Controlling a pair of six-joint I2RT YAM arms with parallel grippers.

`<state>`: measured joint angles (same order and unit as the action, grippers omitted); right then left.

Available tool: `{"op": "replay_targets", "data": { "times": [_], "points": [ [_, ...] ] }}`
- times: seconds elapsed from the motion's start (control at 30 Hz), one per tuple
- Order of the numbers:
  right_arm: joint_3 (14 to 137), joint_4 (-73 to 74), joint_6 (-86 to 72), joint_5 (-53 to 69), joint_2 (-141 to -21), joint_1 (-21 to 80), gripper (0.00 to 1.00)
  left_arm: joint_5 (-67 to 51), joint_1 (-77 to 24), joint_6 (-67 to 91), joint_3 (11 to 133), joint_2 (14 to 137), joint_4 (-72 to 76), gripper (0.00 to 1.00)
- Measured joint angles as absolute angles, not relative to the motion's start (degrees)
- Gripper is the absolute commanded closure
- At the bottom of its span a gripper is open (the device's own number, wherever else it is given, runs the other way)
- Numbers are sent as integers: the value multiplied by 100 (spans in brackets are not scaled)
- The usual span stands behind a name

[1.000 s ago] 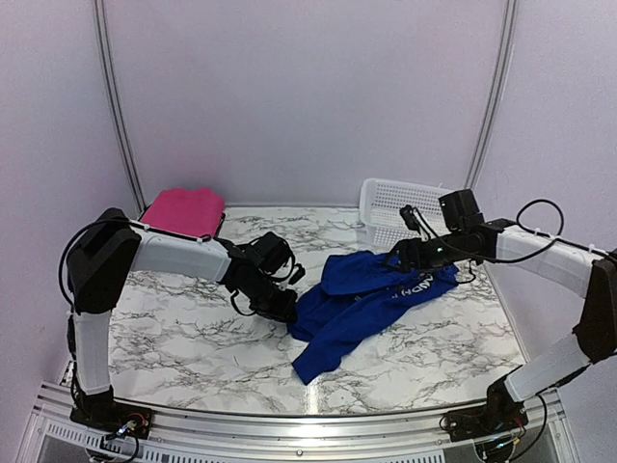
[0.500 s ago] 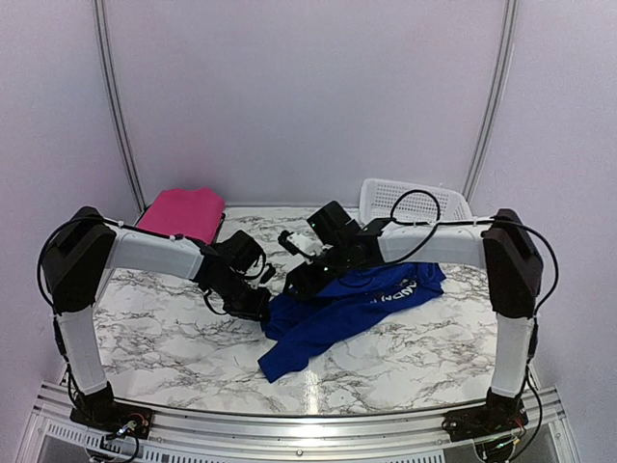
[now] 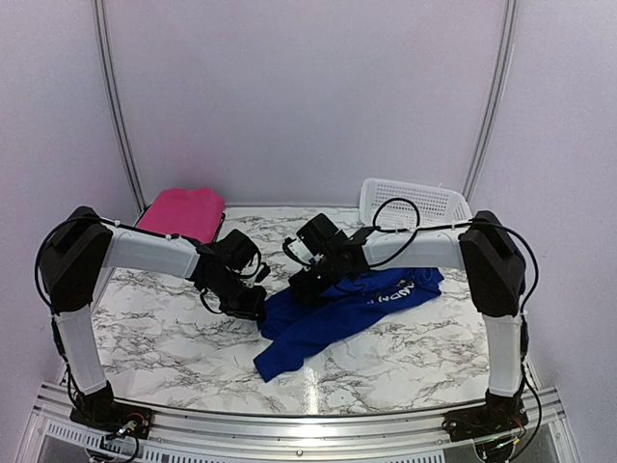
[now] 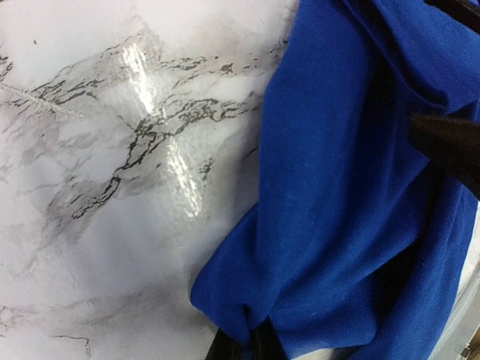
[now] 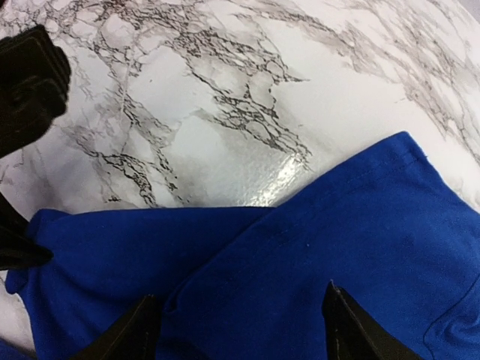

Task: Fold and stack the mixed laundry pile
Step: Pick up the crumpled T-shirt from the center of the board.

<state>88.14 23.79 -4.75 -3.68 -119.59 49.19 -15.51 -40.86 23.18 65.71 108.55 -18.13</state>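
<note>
The step in hand looks like opening out the royal blue garment [image 3: 339, 311] so that it can be folded. It lies crumpled on the marble desk [image 3: 164, 328], stretching from between the two grippers away to their right and down toward the near edge. The left gripper [image 3: 248, 306] is closed on a bunched corner of the blue cloth, and its wrist view shows fabric gathered right at the fingertips. The right gripper [image 3: 307, 280] hovers just above the garment's upper left part, fingers spread wide, with cloth below them but nothing pinched. The next move probably calls for this gripper to come down and take a second edge a little away from the left one, so the pair can draw the cloth flat. The two grippers are close together, so crowding is the likely trouble. The magenta-pink garment [image 3: 183, 210] sits folded well behind the left gripper. A white mesh basket [image 3: 410, 201] stands behind and to the right of the right gripper, and neither is in the way.
</note>
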Motion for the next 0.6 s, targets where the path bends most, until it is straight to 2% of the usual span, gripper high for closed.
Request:
{"op": "replay_targets", "data": {
  "times": [0.07, 0.17, 0.37, 0.5, 0.6],
  "points": [
    [8897, 2427, -475, -414, -12103, 4917, 58, -1553, -4064, 2318, 6571, 10855, -1813, 97],
    [9052, 2471, -473, -469, -12420, 4884, 100, -1553, -3979, 2314, 6571, 10855, -1813, 100],
    [9478, 2971, -552, -676, -12342, 4731, 100, -1424, -3636, 2274, 6528, 10680, -1896, 100],
    [9723, 3159, -530, -714, -11439, 4364, 100, -1100, -3203, 2150, 6685, 10374, -2187, 100],
    [10057, 3175, -556, -609, -10573, 3787, 100, -716, -2888, 1951, 7251, 10235, -2530, 100]
  ]
}}
